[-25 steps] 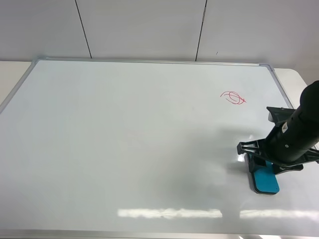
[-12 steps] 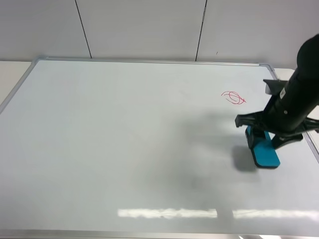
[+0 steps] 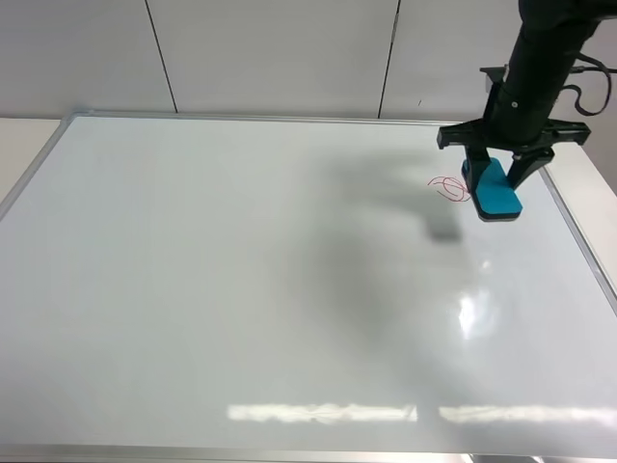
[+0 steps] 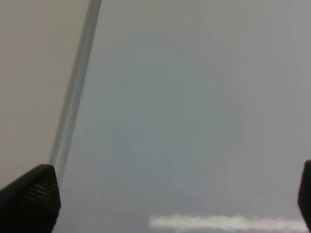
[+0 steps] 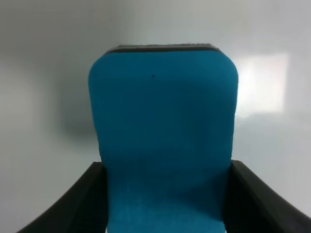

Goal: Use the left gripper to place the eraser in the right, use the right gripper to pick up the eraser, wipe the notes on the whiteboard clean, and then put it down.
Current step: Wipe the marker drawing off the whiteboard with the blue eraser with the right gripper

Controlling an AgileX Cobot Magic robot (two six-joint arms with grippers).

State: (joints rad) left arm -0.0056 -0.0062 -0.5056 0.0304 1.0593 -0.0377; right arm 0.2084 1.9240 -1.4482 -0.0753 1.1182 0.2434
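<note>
The right gripper (image 3: 494,179) has its jaws clenched on the eraser (image 3: 495,196), one on each long side near the end closest to the wrist; the right wrist view shows the teal body (image 5: 163,141) reaching out well past the jaws, with the thin black felt edge at its far end.

The eraser looks light and fairly stiff, with a smooth teal shell that could slip or pivot under sideways drag; a hold across the narrow width, as here, seems right, and it leaves the felt face free for the board. The felt is soft, so I judge that flat, even pressure will wipe better than a tilted edge.

The red notes (image 3: 446,188) lie just beside the held eraser, on the side toward the middle of the whiteboard (image 3: 241,270); the eraser's shadow (image 3: 443,230) falls apart from it, so it is probably held clear of the board.

The left gripper (image 4: 167,206) has its jaws released and wide apart, with only bare board and its silver frame (image 4: 73,102) beyond them.

Count: one eraser; one scribble of notes; one whiteboard; two grippers, the left shown only by its own wrist camera.
</note>
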